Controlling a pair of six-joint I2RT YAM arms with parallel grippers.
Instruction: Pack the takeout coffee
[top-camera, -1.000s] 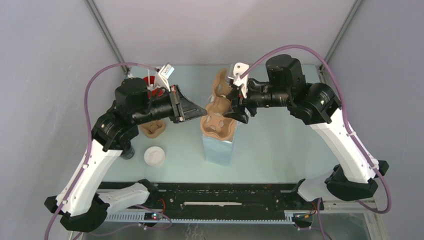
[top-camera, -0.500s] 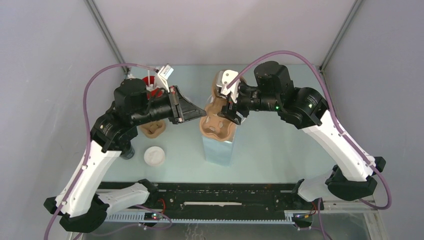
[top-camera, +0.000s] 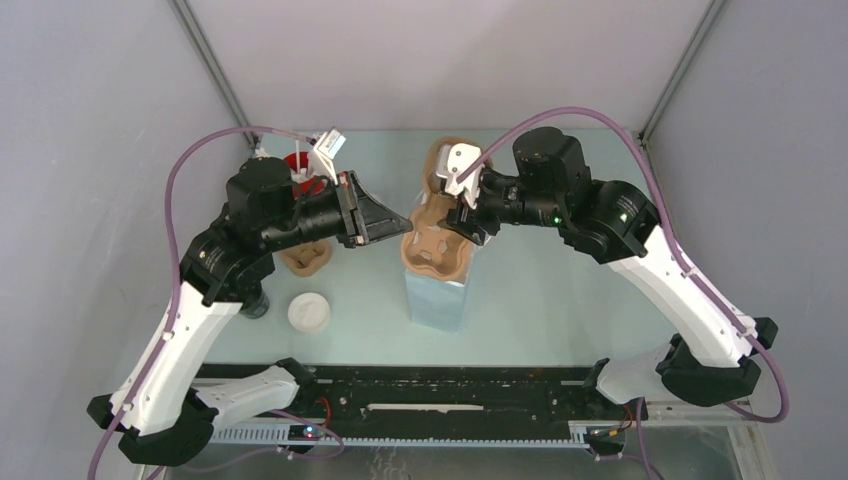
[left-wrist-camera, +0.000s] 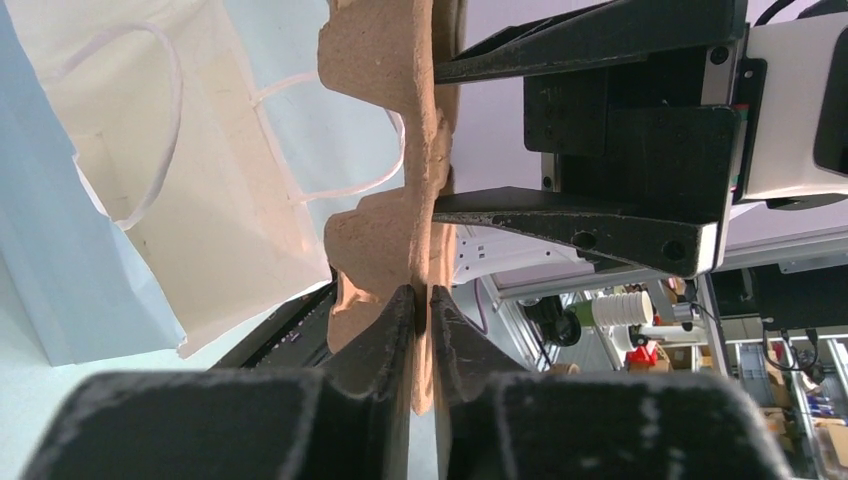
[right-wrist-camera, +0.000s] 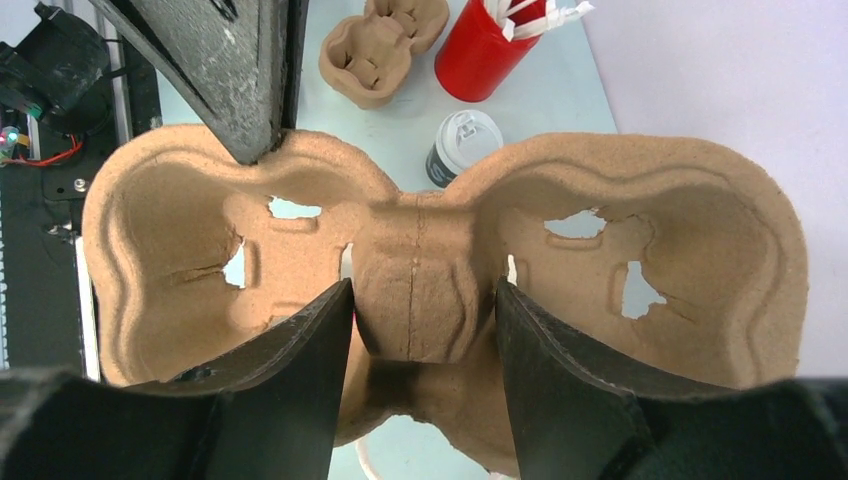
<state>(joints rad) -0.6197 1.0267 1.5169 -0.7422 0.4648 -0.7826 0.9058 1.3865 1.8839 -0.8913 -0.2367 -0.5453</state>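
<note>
The takeout coffee, a small black cup with a white lid (right-wrist-camera: 460, 145), stands on the table beyond the tray in the right wrist view; in the top view the left arm hides it. A brown pulp cup tray (top-camera: 432, 250) hangs over the open paper bag (top-camera: 437, 300). My left gripper (top-camera: 400, 228) is shut on the tray's left rim (left-wrist-camera: 385, 130), the jaws pinching its edge (left-wrist-camera: 422, 292). My right gripper (top-camera: 462, 212) straddles the tray's centre hump (right-wrist-camera: 422, 290), its fingers against both sides.
A red cup with white cutlery (top-camera: 300, 165) stands at the back left, also in the right wrist view (right-wrist-camera: 485, 50). A second pulp tray (top-camera: 305, 257) lies under the left arm. A round white lid (top-camera: 309, 312) sits near the front left.
The right gripper has moved only slightly at the tray's centre hump. The tray has settled slightly over the bag. The left arm has hardly moved.
</note>
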